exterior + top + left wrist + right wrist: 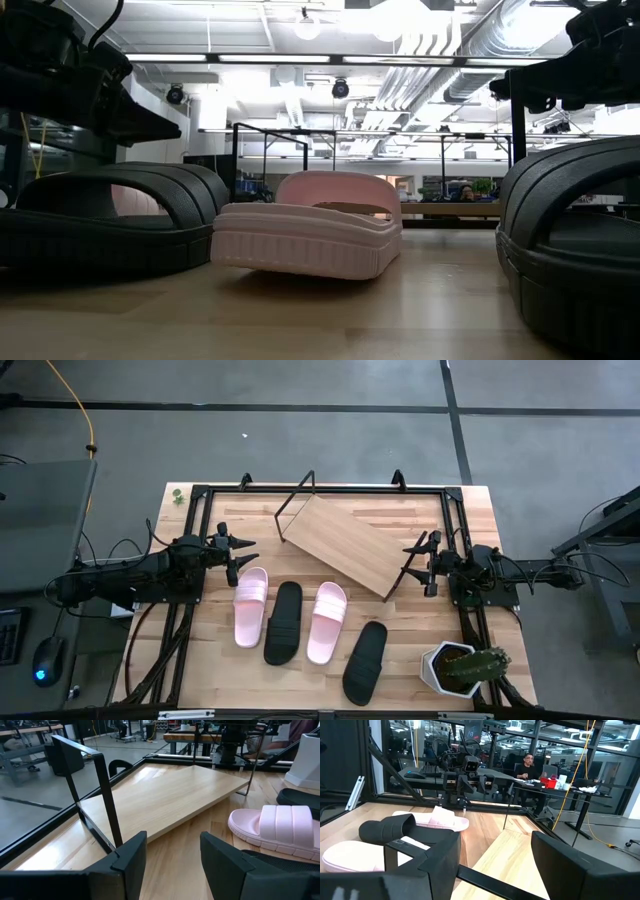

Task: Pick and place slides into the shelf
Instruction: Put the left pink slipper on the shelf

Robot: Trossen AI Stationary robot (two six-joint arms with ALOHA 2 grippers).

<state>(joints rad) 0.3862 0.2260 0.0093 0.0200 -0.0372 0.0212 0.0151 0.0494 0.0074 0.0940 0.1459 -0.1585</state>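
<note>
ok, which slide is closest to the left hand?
The pink slide at the left end of the row, just below the left hand. The other three lie farther right.

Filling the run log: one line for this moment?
slides: four on table, none on shelf | left gripper: open, empty | right gripper: open, empty

Grey concrete floor (300, 450) with dark seam lines around the wood tabletop (420, 615). Yellow cable (85, 415) runs across the floor far left. Open ceiling with white ducts (470, 60) and strip lights (270, 58). Person seated at a desk (555, 787) in front of glass partitions. Potted cactus (462, 668) on table corner.
</note>
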